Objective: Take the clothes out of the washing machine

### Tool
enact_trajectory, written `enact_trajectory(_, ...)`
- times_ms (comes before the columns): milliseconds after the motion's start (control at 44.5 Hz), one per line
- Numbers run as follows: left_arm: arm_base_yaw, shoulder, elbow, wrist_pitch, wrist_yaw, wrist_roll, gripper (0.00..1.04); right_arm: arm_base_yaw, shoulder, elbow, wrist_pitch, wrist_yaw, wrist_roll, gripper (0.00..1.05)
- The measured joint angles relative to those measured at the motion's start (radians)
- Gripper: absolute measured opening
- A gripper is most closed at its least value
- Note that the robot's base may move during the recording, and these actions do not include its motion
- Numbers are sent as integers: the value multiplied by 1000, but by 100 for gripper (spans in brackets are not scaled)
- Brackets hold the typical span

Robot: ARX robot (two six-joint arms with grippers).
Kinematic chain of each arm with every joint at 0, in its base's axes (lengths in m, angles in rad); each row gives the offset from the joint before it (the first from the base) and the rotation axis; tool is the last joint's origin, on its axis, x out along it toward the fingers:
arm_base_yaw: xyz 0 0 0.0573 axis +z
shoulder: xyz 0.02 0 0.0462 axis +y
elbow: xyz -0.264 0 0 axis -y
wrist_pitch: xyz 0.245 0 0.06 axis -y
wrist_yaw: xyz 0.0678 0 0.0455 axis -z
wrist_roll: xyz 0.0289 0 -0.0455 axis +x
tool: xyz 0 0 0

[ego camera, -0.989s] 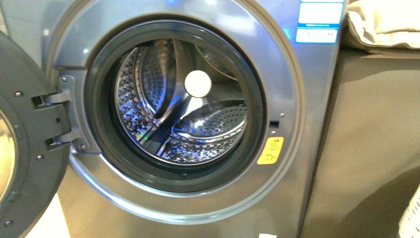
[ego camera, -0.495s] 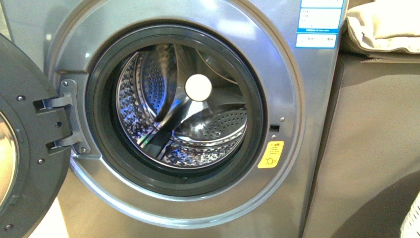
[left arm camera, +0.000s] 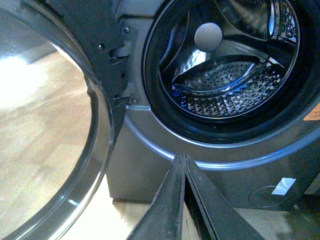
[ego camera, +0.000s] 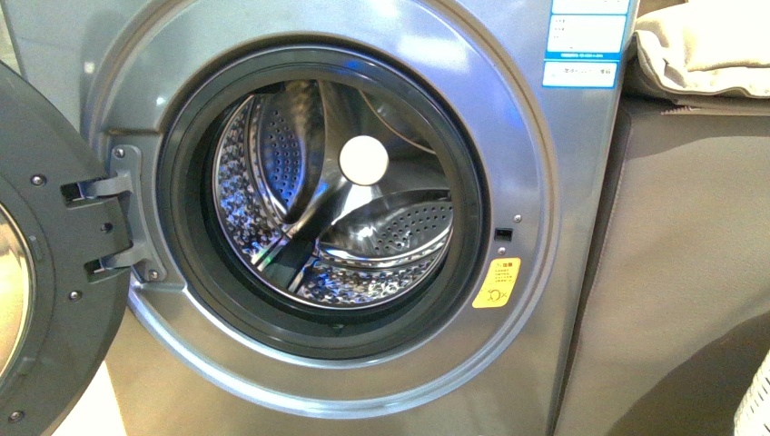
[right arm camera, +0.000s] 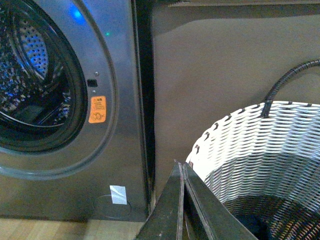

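The grey washing machine [ego camera: 545, 182] stands with its round door [ego camera: 45, 272] swung open to the left. Its perforated steel drum [ego camera: 336, 209] shows bare metal and a white hub, with no clothes in it. Below the porthole rim in the left wrist view, my left gripper [left arm camera: 182, 156] is shut on nothing. My right gripper [right arm camera: 180, 164] is also shut and empty, beside the rim of the woven basket [right arm camera: 260, 145]. A dark blue patch [right arm camera: 250, 223] deep in the basket looks like the clothes, mostly hidden.
A brown panel [ego camera: 672, 272] flanks the machine on the right, with a beige cushion [ego camera: 699, 45] on top. The basket's white edge [ego camera: 755, 400] shows at the lower right. The open door's glass [left arm camera: 45, 125] stands over the wooden floor [left arm camera: 125, 220].
The front view shifted slightly a second ago, so the machine sits a little lower in the picture. Nothing has moved in the last half second.
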Motion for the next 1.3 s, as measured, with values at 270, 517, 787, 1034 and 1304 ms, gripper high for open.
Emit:
enact_trajectory(270, 0, -72, -33, -39, 0, 0, 4, 0, -86, 0, -87, 0, 0, 2)
enact_trajectory(517, 0, -211, -73, -144, -2, 0, 4, 0, -231, 1, -237, -2, 0, 2)
enact_trajectory(787, 0, -306, -73, -227, 0, 0, 4, 0, -231, 1, -238, 0, 0, 2)
enact_trajectory(1034, 0, -306, -73, -227, 0, 0, 4, 0, -231, 1, -238, 0, 0, 2)
enact_trajectory(1304, 0, -306, -73, -227, 0, -1, 52, 0, -231, 1, -238, 0, -2, 45)
